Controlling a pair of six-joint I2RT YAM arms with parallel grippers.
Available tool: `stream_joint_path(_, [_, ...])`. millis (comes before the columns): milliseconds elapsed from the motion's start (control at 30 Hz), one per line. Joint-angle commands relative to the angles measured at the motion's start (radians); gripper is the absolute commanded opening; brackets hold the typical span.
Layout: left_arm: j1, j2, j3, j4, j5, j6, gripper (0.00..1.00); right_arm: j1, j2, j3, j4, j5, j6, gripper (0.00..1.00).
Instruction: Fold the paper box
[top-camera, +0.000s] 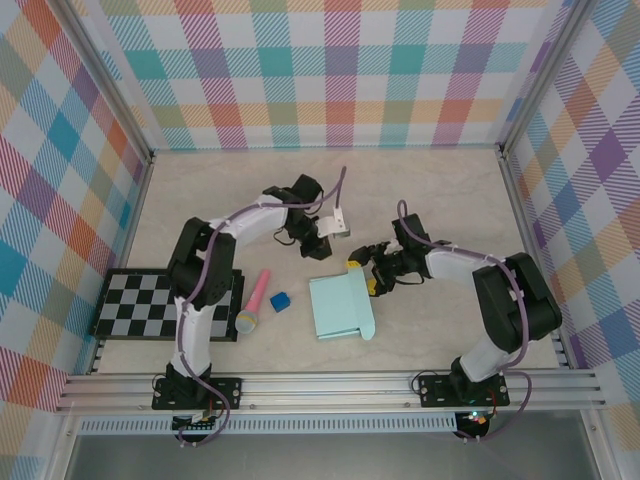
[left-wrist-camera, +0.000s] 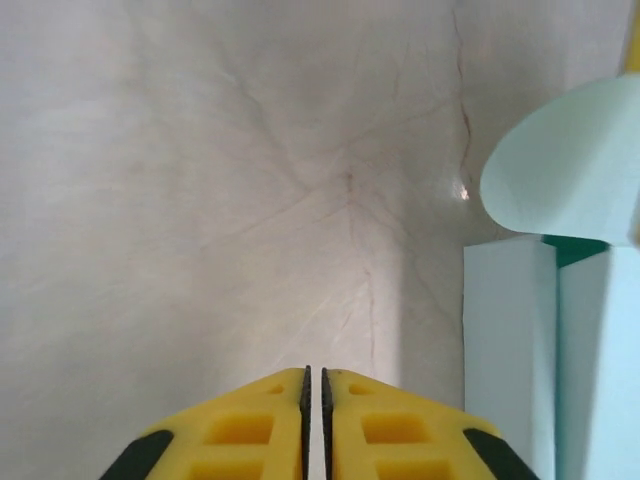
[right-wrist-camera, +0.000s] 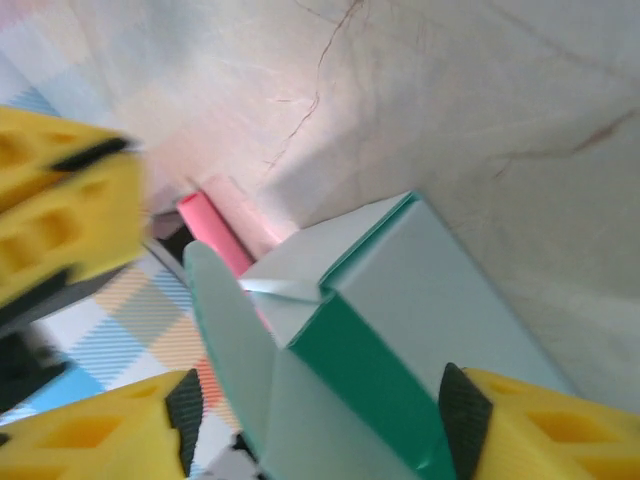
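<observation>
The paper box (top-camera: 342, 305), pale mint card, lies folded into a flat rectangular shape on the table's middle. In the right wrist view its end (right-wrist-camera: 420, 300) is towards me, with a rounded flap (right-wrist-camera: 225, 340) standing up. My right gripper (top-camera: 364, 275) straddles the box's far right corner, one pad (right-wrist-camera: 462, 410) against its side and the other by the flap. My left gripper (top-camera: 325, 240) hovers just beyond the box's far edge. Its jaws stand all but shut with nothing in the thin slit between its fingers (left-wrist-camera: 240, 430). The box (left-wrist-camera: 560, 330) lies to its right.
A pink toy microphone (top-camera: 255, 300) and a tiny dark blue cube (top-camera: 280, 301) lie left of the box. A black-and-white checkered board (top-camera: 150, 305) sits at the near left. Plaid walls enclose the table. Bare tabletop stretches behind both grippers.
</observation>
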Motion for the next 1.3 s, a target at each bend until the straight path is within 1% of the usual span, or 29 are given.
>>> stream_joint_path(0, [0.019,-0.113,-0.036,0.05,0.049,-0.1,0.16,-0.006,0.051,0.057,-0.133,0.01,-0.175,0.57])
stream_joint_path(100, [0.017,-0.169,-0.113,0.099,0.117,-0.176,0.17,-0.005,0.07,0.068,-0.148,0.007,-0.233,0.45])
stream_joint_path(133, [0.014,-0.186,-0.144,0.113,0.142,-0.191,0.19,-0.007,0.076,0.069,-0.148,0.004,-0.248,0.42])
stream_joint_path(167, [0.007,-0.205,-0.184,0.127,0.159,-0.196,0.22,-0.007,0.084,0.076,-0.15,0.001,-0.269,0.36])
stream_joint_path(233, [-0.016,-0.24,-0.259,0.153,0.143,-0.204,0.27,-0.007,0.1,0.091,-0.162,0.005,-0.306,0.3])
stream_joint_path(267, [-0.027,-0.252,-0.287,0.159,0.136,-0.208,0.27,-0.007,0.108,0.097,-0.168,0.01,-0.323,0.27])
stream_joint_path(433, [-0.046,-0.268,-0.34,0.175,0.095,-0.228,0.32,-0.007,0.144,0.109,-0.185,0.012,-0.383,0.22])
stream_joint_path(500, [-0.048,-0.262,-0.332,0.18,0.093,-0.228,0.36,-0.009,0.167,0.112,-0.18,0.003,-0.387,0.21])
stream_joint_path(633, [-0.05,-0.262,-0.297,0.145,0.131,-0.205,0.38,-0.01,0.198,0.117,-0.172,-0.003,-0.365,0.2])
stream_joint_path(700, [-0.049,-0.305,-0.311,0.171,0.165,-0.193,0.39,-0.014,0.206,0.121,-0.175,-0.004,-0.349,0.2])
stream_joint_path(767, [-0.049,-0.368,-0.34,0.216,0.196,-0.182,0.42,-0.016,0.213,0.129,-0.181,-0.005,-0.333,0.19])
stream_joint_path(867, [-0.051,-0.465,-0.398,0.28,0.211,-0.162,0.51,-0.019,0.225,0.139,-0.184,-0.009,-0.315,0.19])
stream_joint_path(900, [-0.054,-0.499,-0.425,0.307,0.215,-0.156,0.56,-0.02,0.228,0.141,-0.183,-0.011,-0.312,0.19])
stream_joint_path(933, [-0.058,-0.535,-0.45,0.328,0.213,-0.154,0.68,-0.02,0.229,0.143,-0.181,-0.012,-0.308,0.19])
stream_joint_path(967, [-0.064,-0.567,-0.471,0.338,0.213,-0.151,0.99,-0.021,0.23,0.144,-0.18,-0.011,-0.307,0.19])
stream_joint_path(1067, [-0.088,-0.632,-0.495,0.307,0.198,-0.139,1.0,-0.021,0.226,0.141,-0.177,-0.006,-0.3,0.18])
stream_joint_path(1233, [-0.165,-0.683,-0.483,0.128,0.153,-0.061,1.0,-0.021,0.22,0.134,-0.168,-0.005,-0.287,0.18])
stream_joint_path(1267, [-0.182,-0.689,-0.484,0.089,0.144,-0.028,1.0,-0.021,0.221,0.134,-0.168,-0.007,-0.287,0.18])
